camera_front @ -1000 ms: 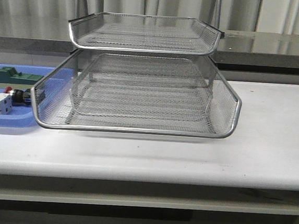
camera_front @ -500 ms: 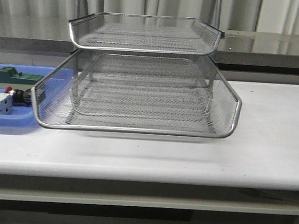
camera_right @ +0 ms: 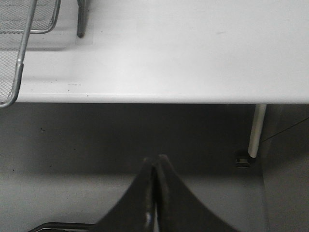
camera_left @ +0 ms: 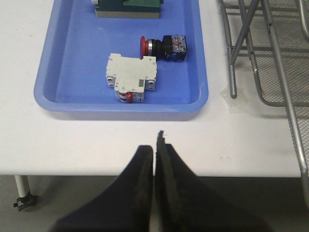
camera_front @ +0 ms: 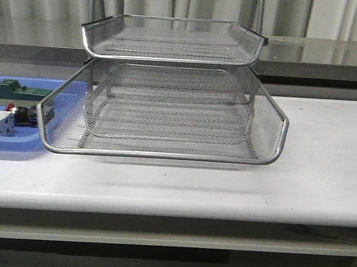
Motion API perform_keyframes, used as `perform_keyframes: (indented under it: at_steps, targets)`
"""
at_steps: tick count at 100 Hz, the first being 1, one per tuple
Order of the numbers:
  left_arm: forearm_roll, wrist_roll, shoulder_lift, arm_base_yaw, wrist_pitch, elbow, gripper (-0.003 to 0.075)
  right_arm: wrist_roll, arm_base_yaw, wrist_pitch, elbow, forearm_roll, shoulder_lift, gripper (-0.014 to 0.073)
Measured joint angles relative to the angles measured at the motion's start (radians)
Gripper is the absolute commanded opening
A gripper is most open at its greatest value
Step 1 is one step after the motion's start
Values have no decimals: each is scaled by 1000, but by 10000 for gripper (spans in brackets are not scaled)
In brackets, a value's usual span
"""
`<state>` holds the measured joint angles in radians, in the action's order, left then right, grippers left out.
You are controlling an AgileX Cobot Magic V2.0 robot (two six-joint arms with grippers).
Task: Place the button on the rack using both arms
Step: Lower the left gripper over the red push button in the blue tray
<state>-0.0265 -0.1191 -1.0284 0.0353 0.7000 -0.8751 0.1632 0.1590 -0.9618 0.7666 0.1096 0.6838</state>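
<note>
The button (camera_left: pixel 163 47), red cap, black body and blue rear block, lies on its side in the blue tray (camera_left: pixel 72 67); the front view shows the button (camera_front: pixel 22 115) at the far left, beside the rack. The silver wire-mesh rack (camera_front: pixel 168 107) stands mid-table with its lower tray pulled forward. My left gripper (camera_left: pixel 155 145) is shut and empty, hovering over the table's front edge short of the blue tray. My right gripper (camera_right: pixel 157 159) is shut and empty, above and in front of the table edge. Neither arm shows in the front view.
In the blue tray (camera_front: pixel 2 143) a white-grey block (camera_left: pixel 132 77) lies just in front of the button and a green block (camera_left: pixel 128 7) behind it. The rack's wire legs (camera_left: pixel 233 58) stand right of the tray. A table leg (camera_right: pixel 255 130) shows under the edge.
</note>
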Motion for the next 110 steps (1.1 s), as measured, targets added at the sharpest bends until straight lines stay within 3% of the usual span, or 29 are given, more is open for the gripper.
perform_keyframes:
  at_steps: [8, 18, 37, 44, 90, 110]
  targets:
    - [0, 0, -21, 0, 0, -9, 50, 0, 0, 0, 0, 0, 0, -68]
    - [0, 2, -28, 0, 8, -9, 190, 0, 0, 0, 0, 0, 0, -68]
    - [-2, 44, -29, 0, 23, -10, 638, 0, 0, 0, 0, 0, 0, -68]
    - [-2, 71, -29, 0, 30, -10, 741, 0, 0, 0, 0, 0, 0, -68]
    - [13, 108, -29, 0, 6, -10, 663, 0, 0, 0, 0, 0, 0, -68]
    - [15, 251, -88, 0, -6, -70, 663, 0, 0, 0, 0, 0, 0, -68]
